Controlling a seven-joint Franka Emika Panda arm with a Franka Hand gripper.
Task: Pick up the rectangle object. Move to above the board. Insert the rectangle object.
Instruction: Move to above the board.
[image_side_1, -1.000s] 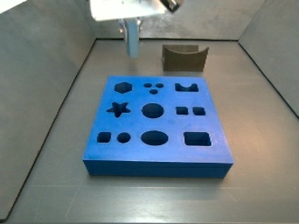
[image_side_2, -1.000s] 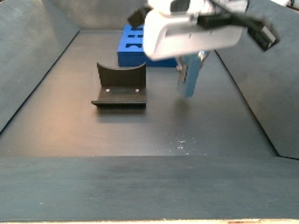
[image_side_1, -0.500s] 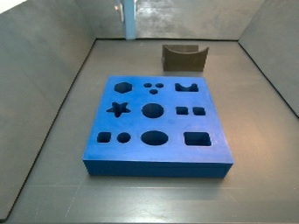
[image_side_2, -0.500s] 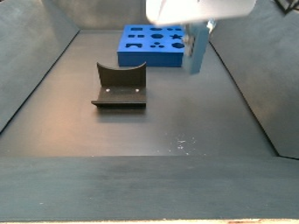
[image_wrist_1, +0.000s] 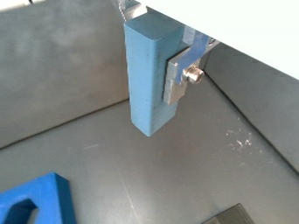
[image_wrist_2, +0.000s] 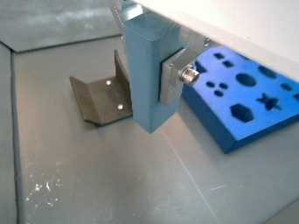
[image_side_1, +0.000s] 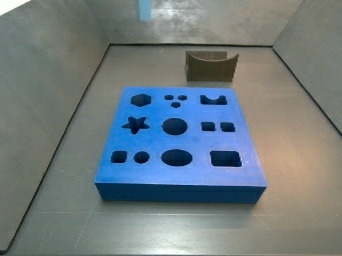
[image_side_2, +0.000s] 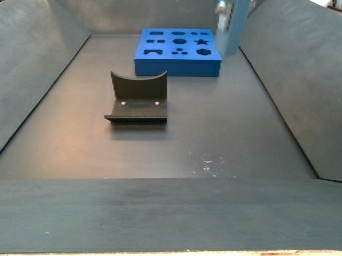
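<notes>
My gripper (image_wrist_1: 153, 68) is shut on the rectangle object (image_wrist_1: 149, 96), a slim pale blue block that hangs upright between the silver fingers (image_wrist_1: 177, 77). It is held high above the floor, as both wrist views show (image_wrist_2: 149, 87). In one side view only the block's lower end shows at the top edge (image_side_1: 146, 10) (image_side_2: 225, 28), and in the other the gripper's fingers show too. The board (image_side_1: 181, 192), a thick bright blue slab with shaped holes, lies flat on the floor, apart from the block. It also shows in a side view (image_side_2: 181, 67) and in a wrist view (image_wrist_2: 251, 122).
The dark L-shaped fixture (image_side_1: 210, 66) stands on the floor beyond the board's far end; it also shows in a side view (image_side_2: 136, 98) and a wrist view (image_wrist_2: 103, 98). Grey sloping walls (image_side_1: 54, 90) enclose the floor on both sides.
The gripper has risen with the rectangle object still in it. It has left one side view through the top, and only the block's lower end remains in sight there.
</notes>
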